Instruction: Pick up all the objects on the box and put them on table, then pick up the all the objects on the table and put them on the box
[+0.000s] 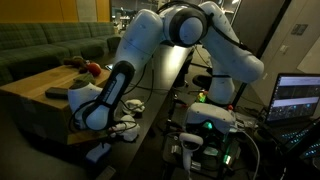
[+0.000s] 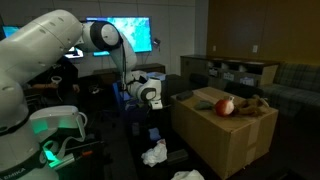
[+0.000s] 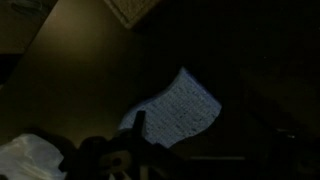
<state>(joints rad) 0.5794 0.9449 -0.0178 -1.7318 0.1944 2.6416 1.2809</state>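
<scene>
Plainly, the gripper point(image 1: 100, 112) hangs low beside the near edge of the cardboard box point(image 1: 30, 95). Its jaws are spread wide and nothing can be seen between them (the dim light hides the fingertips themselves). In both exterior views the red toy point(image 1: 92, 68) sits on the box's flat top, and in an exterior view the dark remote-shaped bar point(image 1: 57, 93) lies on that top nearer the gripper, apart from the red toy. The white fluffy cloth toy point(image 2: 155, 153) lies on the dark surface down beside the box, below the gripper point(image 2: 150, 95). The black table point(image 1: 160, 95) runs along under the arm and shows a faint sheen. The wrist view is very dark: a pale blue-grey patch point(image 3: 180, 110) shows near the middle and something white and fluffy point(image 3: 25, 160) at the lower left corner, but neither can be made out further. A green sofa point(image 1: 50, 40) stands behind the box, and a bright monitor point(image 2: 130, 35) glows behind the arm.
</scene>
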